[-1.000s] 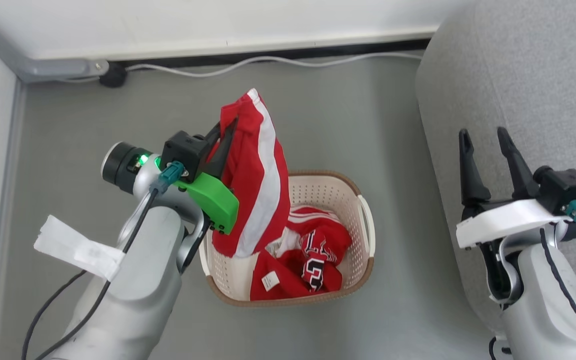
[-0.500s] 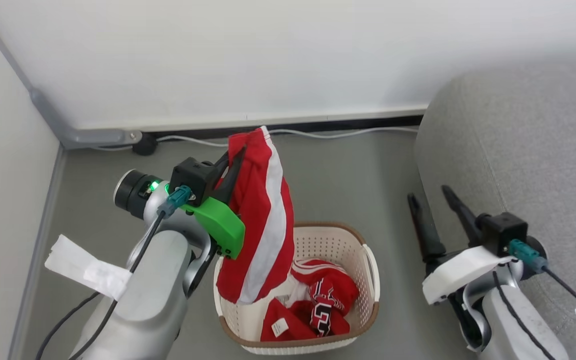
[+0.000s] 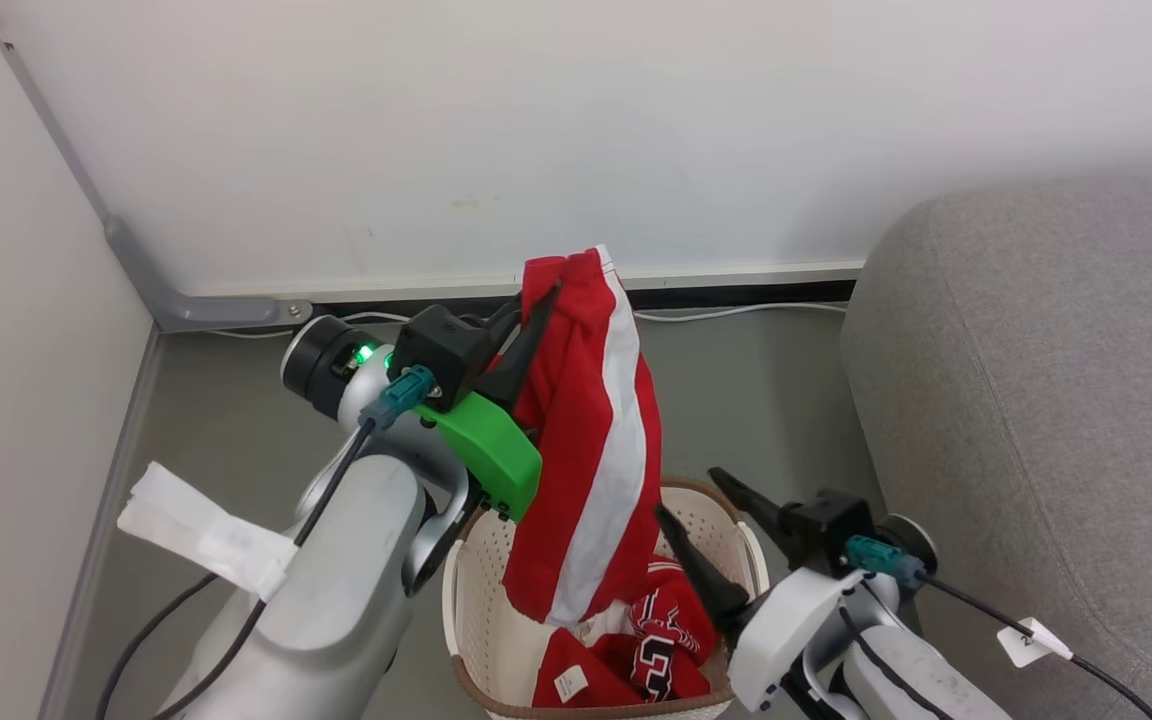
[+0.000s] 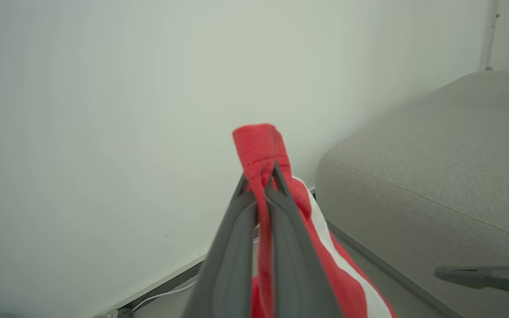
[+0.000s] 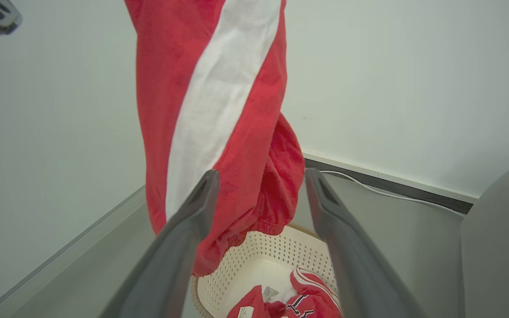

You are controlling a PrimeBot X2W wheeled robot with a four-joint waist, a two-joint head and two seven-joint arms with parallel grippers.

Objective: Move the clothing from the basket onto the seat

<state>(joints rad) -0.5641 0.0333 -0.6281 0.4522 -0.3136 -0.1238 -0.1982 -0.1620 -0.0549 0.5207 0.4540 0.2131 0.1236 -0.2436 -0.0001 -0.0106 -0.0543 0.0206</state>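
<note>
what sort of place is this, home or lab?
Likely a mocked-up living-room corner: grey sofa, laundry basket of red clothing on the floor, bare white wall with a cable along its foot.

On floor (image 3: pixel 236 440), basket (image 3: pixel 456 600) with clothing (image 3: pixel 656 640) in it, garment (image 3: pixel 586 430) hanging above it from left gripper (image 3: pixel 539 297), right gripper (image 3: pixel 686 492) just right of garment, sofa (image 3: pixel 1036 400) right of basket, cable (image 3: pixel 736 312) along wall (image 3: pixel 536 130) behind.

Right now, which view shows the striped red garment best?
The head view: the striped garment hangs whole from the left gripper above the basket. The left wrist view shows its pinched top edge; the right wrist view, its lower half and hem.
</note>
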